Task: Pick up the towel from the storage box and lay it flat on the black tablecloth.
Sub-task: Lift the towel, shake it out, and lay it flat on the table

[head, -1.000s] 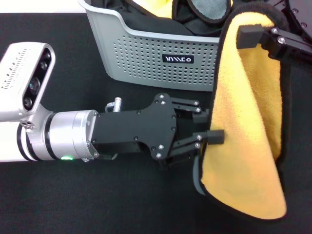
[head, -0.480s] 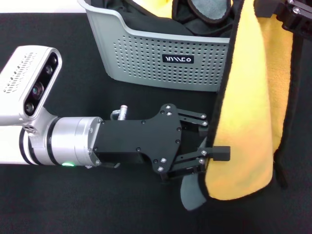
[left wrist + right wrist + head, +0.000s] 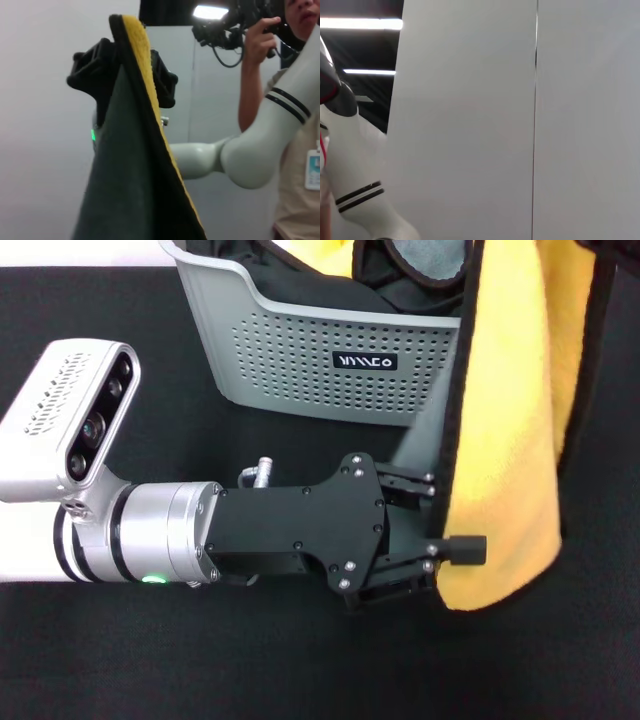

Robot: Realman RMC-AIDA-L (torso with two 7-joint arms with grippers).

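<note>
Hanging in a long drape, the soft orange-yellow fleece towel with black edging (image 3: 510, 410) is off the light grey perforated plastic storage box (image 3: 320, 370) and suspended beside the box's right corner, above the wide matte black tablecloth (image 3: 150, 660). It looks held this way so that its lower edge can be caught and drawn out into a flat spread.

At that lower edge the left gripper (image 3: 440, 540) is part open at the towel's side hem, its black fingers (image 3: 465, 548) not yet closed over the fabric. The left arm reaches across well above the tablecloth, wrist level and pointing toward the cloth.

In the left wrist view the right gripper (image 3: 120, 67) pinches the upper edge, one black pad on each side (it lies beyond the head view's frame). Its pale arm runs off behind the towel.

Dark cloth and a little yellow remain in the box.
</note>
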